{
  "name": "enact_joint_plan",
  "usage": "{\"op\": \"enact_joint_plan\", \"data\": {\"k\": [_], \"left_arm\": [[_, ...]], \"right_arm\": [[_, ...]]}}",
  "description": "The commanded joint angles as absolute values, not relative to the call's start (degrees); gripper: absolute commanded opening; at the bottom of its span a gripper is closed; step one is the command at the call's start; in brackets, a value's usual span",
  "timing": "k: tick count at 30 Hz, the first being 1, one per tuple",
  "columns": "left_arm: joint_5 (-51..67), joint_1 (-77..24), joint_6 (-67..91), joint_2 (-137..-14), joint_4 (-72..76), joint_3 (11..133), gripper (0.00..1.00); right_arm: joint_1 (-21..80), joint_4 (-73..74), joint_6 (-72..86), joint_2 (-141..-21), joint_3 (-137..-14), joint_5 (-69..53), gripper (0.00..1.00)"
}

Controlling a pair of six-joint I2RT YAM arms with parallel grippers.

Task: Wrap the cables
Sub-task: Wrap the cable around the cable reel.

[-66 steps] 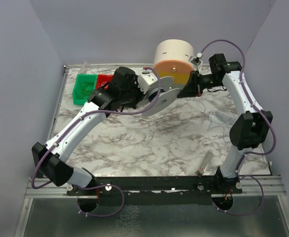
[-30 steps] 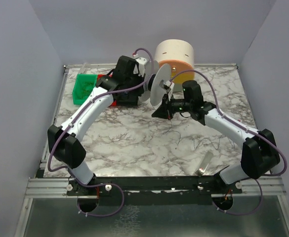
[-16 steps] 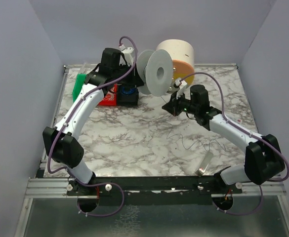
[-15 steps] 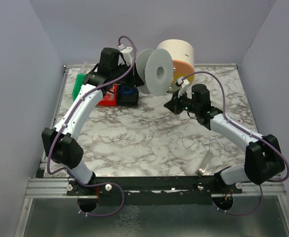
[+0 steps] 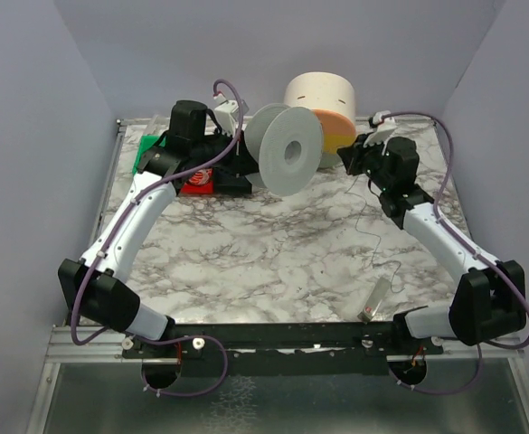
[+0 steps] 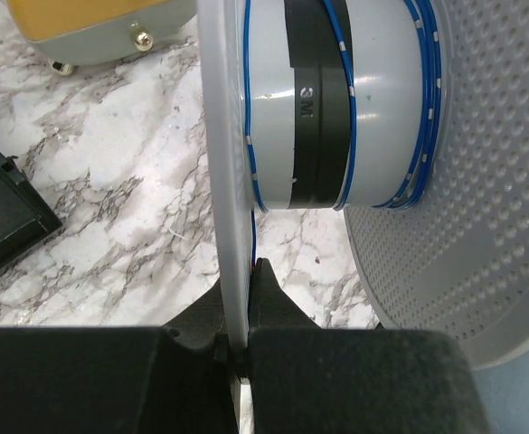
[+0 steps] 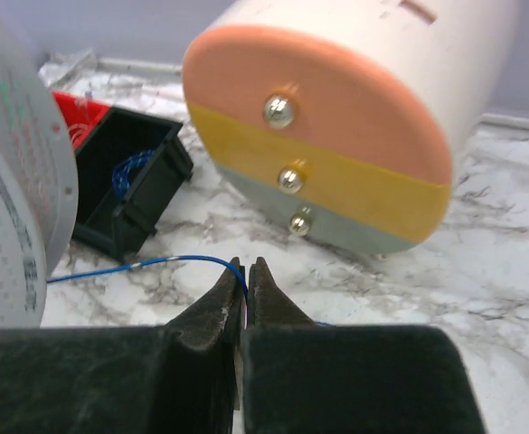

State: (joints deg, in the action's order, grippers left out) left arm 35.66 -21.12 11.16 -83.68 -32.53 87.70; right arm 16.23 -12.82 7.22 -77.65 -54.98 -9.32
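Overhead view: both arms reach toward the far side of the marble table (image 5: 264,262). The left gripper (image 5: 246,165) holds a grey spool (image 5: 287,152) up off the surface by the edge of one flange, the spool's round face turned toward the camera. Behind the spool lies a cream drum (image 5: 323,98) with an orange, yellow and grey end. The right gripper (image 5: 350,155) hangs just right of the spool, in front of that drum. From it the cable (image 5: 373,242), here only a hair-thin dark line, trails loosely down across the table toward the near right. A green bin (image 5: 146,154), a red bin (image 5: 194,181) and a black bin (image 5: 235,177) sit at the far left, partly hidden by the left arm.

Left wrist view: the two fingers are pressed together on the thin flange, one on each face. The hub (image 6: 318,99) carries a black band, and fine blue turns of the cable (image 6: 352,108) run around it.

Right wrist view: the jaws are closed, pinching the cable (image 7: 155,262), which looks blue up close. It curves loosely leftward from the fingertips toward the spool (image 7: 11,181). Beyond it sits the black bin (image 7: 128,203) with a small blue coil (image 7: 130,172) inside, beside the drum's (image 7: 336,154) screwed end.
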Motion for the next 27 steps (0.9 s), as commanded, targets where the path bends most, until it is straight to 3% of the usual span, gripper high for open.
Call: {"op": "enact_joint_plan", "data": {"k": [1,7,12,17,22,27], "left_arm": [[36.0,-21.1,3.5,-82.1,-36.4,88.3,0.00],[23.8,-23.1,-1.4,-81.4,-38.9,88.8,0.00],[11.3,-26.8,-4.4,-81.2,-38.9,90.1,0.00],[4.1,-31.8,-6.7,-80.2,-37.0,89.9,0.00],[-3.2,-34.7,-7.6,-80.7,-35.7,90.2,0.00],[-2.3,-35.8,-11.7,-79.9,-35.6,88.4,0.00]], "right_arm": [[11.3,-17.3,10.0,-75.4,-58.4,-12.2,0.00],[7.7,-10.2,5.9,-76.9,-66.1,-39.3,0.00],[8.6,13.5,2.1,-82.8,-77.8,-64.6,0.00],[13.6,30.1,-3.6,-86.3,-79.4,-74.6,0.00],[14.0,16.4,12.2,-84.4,-73.9,-80.5,0.00],[13.7,-22.0,42.2,-81.2,-65.7,-78.0,0.00]]}}
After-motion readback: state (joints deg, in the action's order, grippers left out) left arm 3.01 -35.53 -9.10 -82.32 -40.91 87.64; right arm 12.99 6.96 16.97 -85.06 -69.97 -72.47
